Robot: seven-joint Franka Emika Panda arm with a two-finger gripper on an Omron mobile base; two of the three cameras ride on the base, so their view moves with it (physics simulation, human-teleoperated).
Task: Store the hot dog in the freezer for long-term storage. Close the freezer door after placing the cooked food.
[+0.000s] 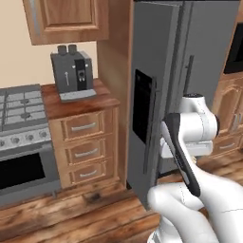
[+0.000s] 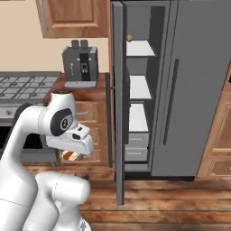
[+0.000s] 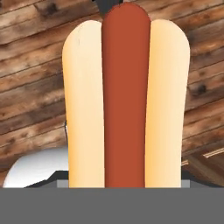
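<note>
Gripper [image 2: 72,156] holds hot dog [image 3: 126,100] (freezer door [image 1: 144,109] open).

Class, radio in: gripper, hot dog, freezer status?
Gripper shut on hot dog, held low over floor. Freezer door open, shelves reachable. Door edge stands between arm and freezer.

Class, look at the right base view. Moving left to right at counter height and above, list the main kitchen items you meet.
Grey gas stove top → dark grey coffee machine on the wooden counter → open grey freezer door, seen edge-on → freezer compartment with white shelves → plain grey fridge door with a long vertical handle.
</note>
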